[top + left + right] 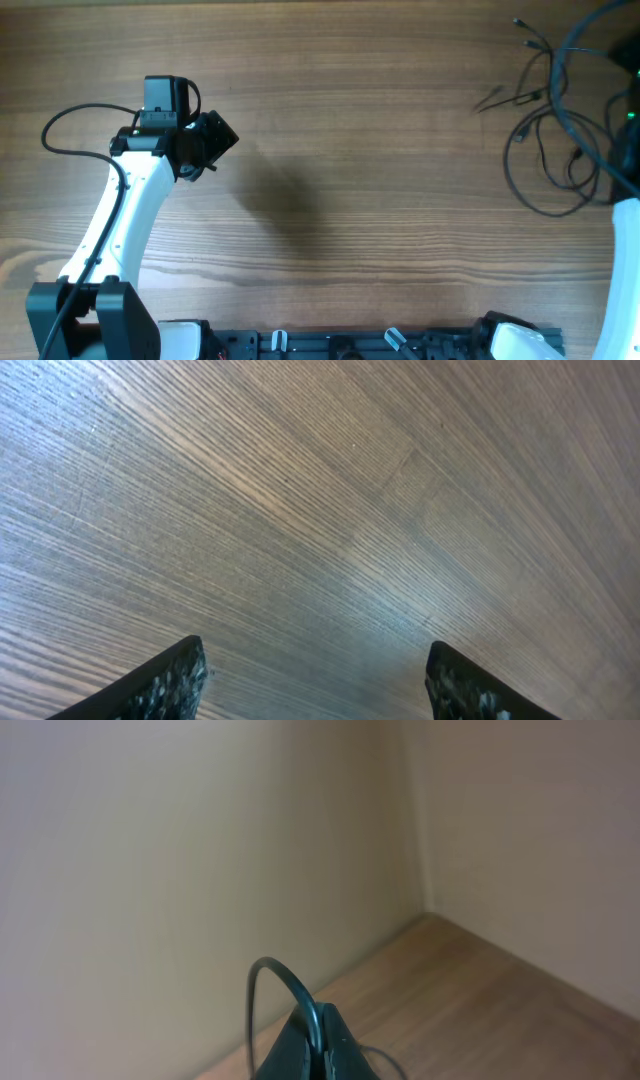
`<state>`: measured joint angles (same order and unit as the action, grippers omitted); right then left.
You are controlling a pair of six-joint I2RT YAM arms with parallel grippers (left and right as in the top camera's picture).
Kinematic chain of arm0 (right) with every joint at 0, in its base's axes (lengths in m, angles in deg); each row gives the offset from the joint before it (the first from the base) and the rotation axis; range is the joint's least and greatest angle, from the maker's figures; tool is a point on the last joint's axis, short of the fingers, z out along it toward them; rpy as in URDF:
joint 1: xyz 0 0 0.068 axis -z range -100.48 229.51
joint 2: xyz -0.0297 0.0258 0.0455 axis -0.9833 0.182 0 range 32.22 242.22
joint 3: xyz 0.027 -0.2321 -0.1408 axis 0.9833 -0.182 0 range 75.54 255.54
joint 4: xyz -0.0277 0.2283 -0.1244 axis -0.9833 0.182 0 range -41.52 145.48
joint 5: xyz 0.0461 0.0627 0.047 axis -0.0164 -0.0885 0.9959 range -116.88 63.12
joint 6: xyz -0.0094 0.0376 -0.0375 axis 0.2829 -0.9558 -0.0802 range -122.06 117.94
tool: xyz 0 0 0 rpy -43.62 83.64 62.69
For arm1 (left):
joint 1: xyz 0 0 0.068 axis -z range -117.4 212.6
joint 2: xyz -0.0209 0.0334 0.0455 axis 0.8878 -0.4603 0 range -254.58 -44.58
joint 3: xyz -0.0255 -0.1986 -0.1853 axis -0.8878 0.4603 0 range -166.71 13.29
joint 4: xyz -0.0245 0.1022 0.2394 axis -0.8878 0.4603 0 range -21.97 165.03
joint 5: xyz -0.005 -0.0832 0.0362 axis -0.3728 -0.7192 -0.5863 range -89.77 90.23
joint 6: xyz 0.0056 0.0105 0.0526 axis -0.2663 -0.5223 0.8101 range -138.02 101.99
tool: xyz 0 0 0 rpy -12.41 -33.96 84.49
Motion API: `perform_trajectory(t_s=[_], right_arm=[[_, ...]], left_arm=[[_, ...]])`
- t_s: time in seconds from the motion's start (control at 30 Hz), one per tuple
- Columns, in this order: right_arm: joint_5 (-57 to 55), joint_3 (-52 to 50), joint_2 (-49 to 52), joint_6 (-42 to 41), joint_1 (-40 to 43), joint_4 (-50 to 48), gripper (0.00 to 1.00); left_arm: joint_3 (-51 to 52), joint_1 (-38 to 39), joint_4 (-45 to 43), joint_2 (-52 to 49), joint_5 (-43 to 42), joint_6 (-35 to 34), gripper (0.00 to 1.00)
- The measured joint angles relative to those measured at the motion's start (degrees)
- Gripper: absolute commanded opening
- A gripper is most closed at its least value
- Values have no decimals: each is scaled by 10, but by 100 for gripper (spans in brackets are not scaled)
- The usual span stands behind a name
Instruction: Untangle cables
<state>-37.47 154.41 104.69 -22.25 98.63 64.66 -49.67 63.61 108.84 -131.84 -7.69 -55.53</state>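
The cables (pixel 545 140) lie as thin black loops and loose strands with small plug ends at the table's far right in the overhead view. My right gripper (pixel 322 1040) is shut on one cable (pixel 285 975), which arcs up out of the pinched fingertips; the gripper points toward a beige wall. The right arm (pixel 625 215) shows only at the overhead's right edge, over the cables. My left gripper (pixel 315 675) is open and empty, its two dark fingertips wide apart above bare wood. It sits at the left in the overhead view (pixel 215 140), far from the cables.
The wooden table (pixel 350 150) fills the overhead view. The left arm's own thicker black cable (pixel 70 125) loops at the far left. A black rail with clips (pixel 380 343) runs along the near edge. A beige wall corner (pixel 420 870) stands beyond the table.
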Motion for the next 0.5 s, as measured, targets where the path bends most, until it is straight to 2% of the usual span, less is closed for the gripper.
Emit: perform_trajectory(t_s=[0.13, 0.3, 0.33, 0.37, 0.4, 0.43, 0.5], right_arm=[[8, 0, 17, -78, 75, 7, 4], [81, 1, 96, -156, 141, 42, 5], [104, 1, 118, -166, 151, 55, 10], [124, 0, 136, -174, 160, 71, 39], [137, 0, 148, -176, 163, 89, 60], [148, 1, 158, -176, 165, 109, 76], [160, 1, 170, -175, 165, 145, 87]], left_arm=[[0, 0, 3, 0, 0, 0, 72], [0, 0, 8, 0, 0, 0, 72], [0, 0, 12, 0, 0, 0, 72], [0, 0, 12, 0, 0, 0, 72], [0, 0, 13, 0, 0, 0, 72], [0, 0, 13, 0, 0, 0, 72], [0, 0, 14, 0, 0, 0, 72]])
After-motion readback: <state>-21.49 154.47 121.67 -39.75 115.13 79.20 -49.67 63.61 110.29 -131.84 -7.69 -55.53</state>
